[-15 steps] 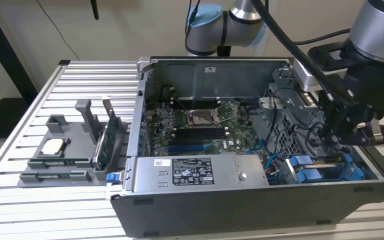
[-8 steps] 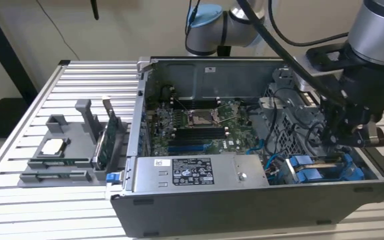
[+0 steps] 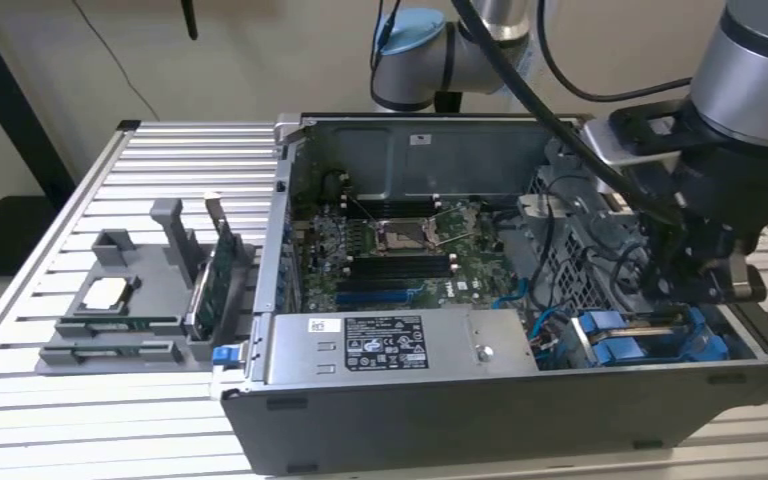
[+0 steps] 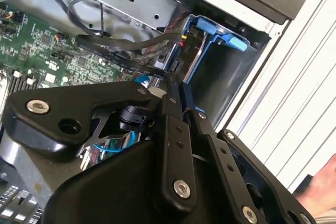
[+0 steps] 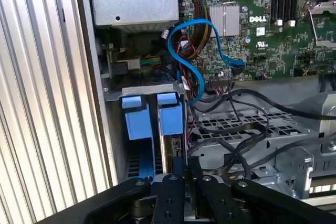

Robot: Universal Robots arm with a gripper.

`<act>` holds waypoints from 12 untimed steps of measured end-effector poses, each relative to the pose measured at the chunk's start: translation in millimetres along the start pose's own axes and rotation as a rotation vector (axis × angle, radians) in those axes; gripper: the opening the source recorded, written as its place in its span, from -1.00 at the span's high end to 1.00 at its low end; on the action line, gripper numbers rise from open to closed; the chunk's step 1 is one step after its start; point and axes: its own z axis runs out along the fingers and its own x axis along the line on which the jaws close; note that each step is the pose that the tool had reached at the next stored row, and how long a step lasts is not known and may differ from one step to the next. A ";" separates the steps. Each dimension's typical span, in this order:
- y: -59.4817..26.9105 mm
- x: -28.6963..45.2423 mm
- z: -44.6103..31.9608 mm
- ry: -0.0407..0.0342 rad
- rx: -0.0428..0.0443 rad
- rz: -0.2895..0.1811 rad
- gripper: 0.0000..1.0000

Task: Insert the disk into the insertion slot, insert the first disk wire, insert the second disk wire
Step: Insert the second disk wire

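Note:
The disk [image 5: 169, 129], in its bright blue frame, stands on edge inside the insertion slot [image 3: 744, 340] at the front corner of the open computer case, on the exterior view's right. A second blue frame [image 5: 137, 119] sits beside it. My gripper [image 3: 704, 295] reaches down into that corner, just over the disk's end. In both wrist views the fingers [image 4: 170, 124] lie close together, and their tips [image 5: 182, 160] pinch the black connector of a flat disk wire [image 4: 156, 70] right by the disk [image 4: 185, 51]. Other black wires loop over the metal cage nearby.
The green board [image 3: 398, 250] fills the case floor. A grey metal box [image 3: 398, 340] lies along the front wall. A blue cable [image 5: 197, 51] arches beside the bay. A grey parts holder [image 3: 131, 300] stands on the slatted table. A hand [image 4: 320, 187] shows outside the case.

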 end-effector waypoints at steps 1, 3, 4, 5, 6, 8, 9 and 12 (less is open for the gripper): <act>-0.7 0.0 0.6 0.0028 -0.0011 0.000 0.69; -2.3 -0.1 1.8 0.0097 -0.0058 0.001 0.69; -3.1 -0.1 2.3 0.0135 -0.0097 0.001 0.69; -3.9 -0.1 2.7 0.0174 -0.0145 0.001 0.69; -4.6 -0.1 3.1 0.0210 -0.0206 0.001 0.69; -5.8 -0.2 4.1 0.0265 -0.0365 0.001 0.69; -6.2 -0.3 4.6 0.0282 -0.0450 0.002 0.69; -7.2 -0.5 6.1 0.0327 -0.0723 0.004 0.69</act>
